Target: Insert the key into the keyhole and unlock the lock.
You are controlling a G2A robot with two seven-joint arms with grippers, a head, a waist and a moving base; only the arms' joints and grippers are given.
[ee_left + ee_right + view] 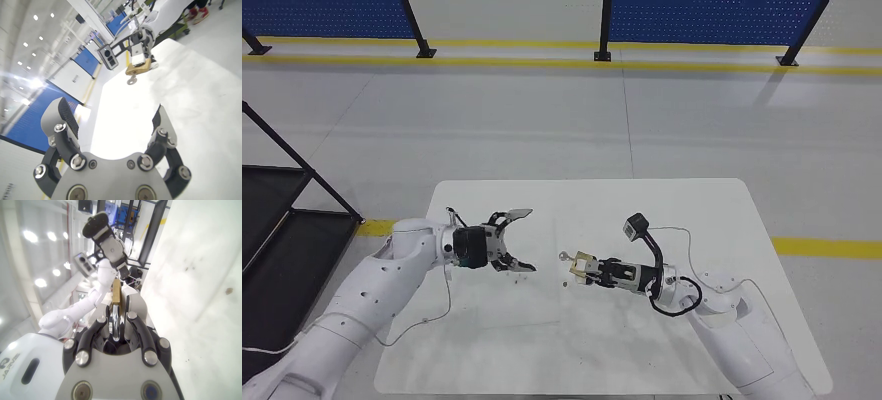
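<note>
One brass padlock (139, 69) is held above the white worktop (662, 210), clamped tight in the right pincer (589, 268), with one key (131, 80) sitting in its keyhole. The left pincer (525, 240) faces it nearby, spread wide, gripping nothing.

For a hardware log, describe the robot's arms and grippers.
The left arm and right arm wear smooth white shells. The left gripper and right gripper have silver plates and black links. A black cable loops at the right wrist.
</note>
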